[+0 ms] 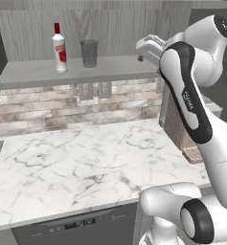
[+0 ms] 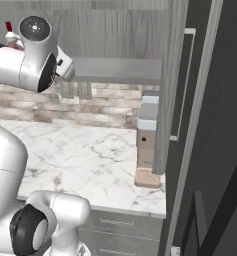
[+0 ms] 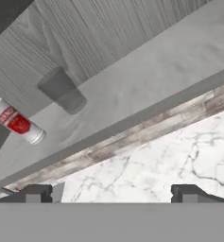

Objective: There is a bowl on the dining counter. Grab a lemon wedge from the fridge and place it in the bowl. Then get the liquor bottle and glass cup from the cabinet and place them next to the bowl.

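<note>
Grey wood-grain panelling backs the cabinet [image 1: 134, 24], whose flat grey shelf [image 1: 38, 74] runs above a band of brick tiles [image 1: 48, 107] and a white, grey-veined marble desk [image 1: 76, 162]. On the shelf the liquor bottle [image 1: 60, 48] stands upright: white body, red label, white neck, red cap. Just beside it, apart by a small gap, stands the glass cup [image 1: 89, 53], a plain translucent grey tumbler, shorter than the bottle. In the hand view both appear tilted at the upper left, the bottle partly cut off by the edge.

The white arm rises from the base, bends at a dark elbow and reaches up so its wrist sits level with the shelf's front edge, well to the side of the cup. The end effector [image 3: 111, 193] has its two dark fingertips [image 3: 35, 193] spread wide apart, holding nothing, pointed toward the shelf edge and brick band.
</note>
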Robot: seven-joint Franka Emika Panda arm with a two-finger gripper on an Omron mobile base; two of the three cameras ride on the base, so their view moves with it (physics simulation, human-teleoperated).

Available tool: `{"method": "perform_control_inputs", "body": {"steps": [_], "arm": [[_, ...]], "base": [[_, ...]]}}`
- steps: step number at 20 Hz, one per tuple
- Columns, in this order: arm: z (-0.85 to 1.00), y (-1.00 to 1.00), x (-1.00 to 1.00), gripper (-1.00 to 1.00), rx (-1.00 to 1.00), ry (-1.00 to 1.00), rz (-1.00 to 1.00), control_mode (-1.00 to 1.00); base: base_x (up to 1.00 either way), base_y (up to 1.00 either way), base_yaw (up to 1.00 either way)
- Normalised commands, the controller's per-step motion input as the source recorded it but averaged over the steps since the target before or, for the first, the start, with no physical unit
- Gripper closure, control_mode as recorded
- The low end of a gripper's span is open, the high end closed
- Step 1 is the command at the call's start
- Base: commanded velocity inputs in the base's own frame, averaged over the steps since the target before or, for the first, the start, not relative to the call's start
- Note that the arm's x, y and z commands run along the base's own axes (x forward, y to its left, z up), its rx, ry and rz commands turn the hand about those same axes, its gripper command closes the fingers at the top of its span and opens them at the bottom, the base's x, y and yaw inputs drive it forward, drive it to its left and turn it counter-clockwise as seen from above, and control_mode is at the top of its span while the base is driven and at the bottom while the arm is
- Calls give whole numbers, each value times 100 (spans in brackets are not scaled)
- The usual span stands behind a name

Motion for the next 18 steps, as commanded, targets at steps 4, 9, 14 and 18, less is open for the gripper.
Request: {"method": "perform_control_inputs", "body": {"steps": [4,9,14,18], "arm": [[32,14,44,-100,15,0,0,-100],[28,44,34,-100,13,3,0,-100],[0,51,26,-100,8,5,0,-100],[0,41,30,-100,3,0,0,-100]], "base": [[0,0,0],[0,0,0],[0,0,0],[0,0,0]]}}
